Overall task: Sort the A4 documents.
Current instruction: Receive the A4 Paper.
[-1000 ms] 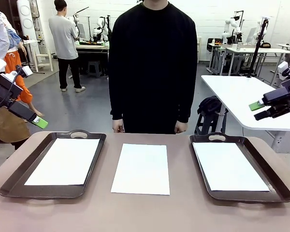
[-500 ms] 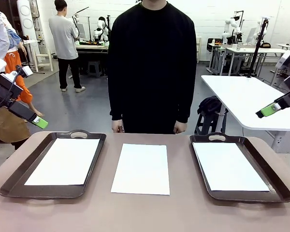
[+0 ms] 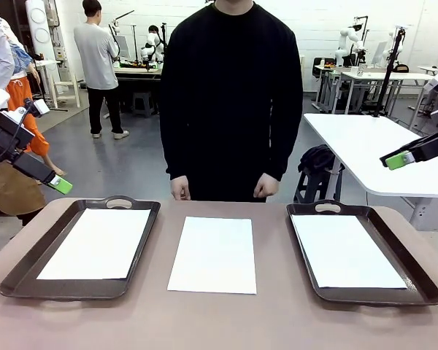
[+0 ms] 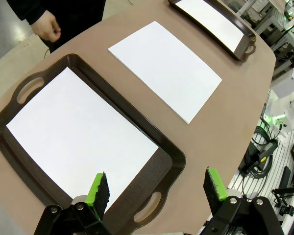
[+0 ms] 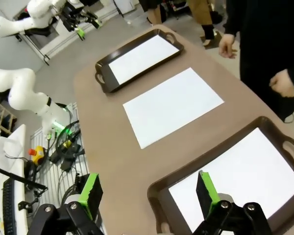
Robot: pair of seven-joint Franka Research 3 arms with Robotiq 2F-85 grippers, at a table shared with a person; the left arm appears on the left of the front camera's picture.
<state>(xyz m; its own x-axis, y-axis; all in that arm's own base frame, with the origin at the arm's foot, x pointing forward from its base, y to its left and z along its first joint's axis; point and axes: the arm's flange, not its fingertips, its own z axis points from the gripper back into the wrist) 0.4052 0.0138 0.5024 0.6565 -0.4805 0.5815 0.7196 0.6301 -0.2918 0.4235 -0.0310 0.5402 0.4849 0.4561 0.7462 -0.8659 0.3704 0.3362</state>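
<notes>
Between the two trays, on the bare table, one loose A4 sheet (image 3: 212, 254) is lying flat. Another sheet (image 3: 96, 243) is sitting in the left tray (image 3: 25, 271) and a third sheet (image 3: 346, 250) in the right tray (image 3: 420, 281). The left gripper (image 4: 156, 185) and right gripper (image 5: 148, 190) are hovering high at either side, fingers spread wide and holding nothing. The middle sheet looks to be waiting for sorting. Paper this thin is asking for a low approach at one edge, dragging it past the near table edge before pinching.
</notes>
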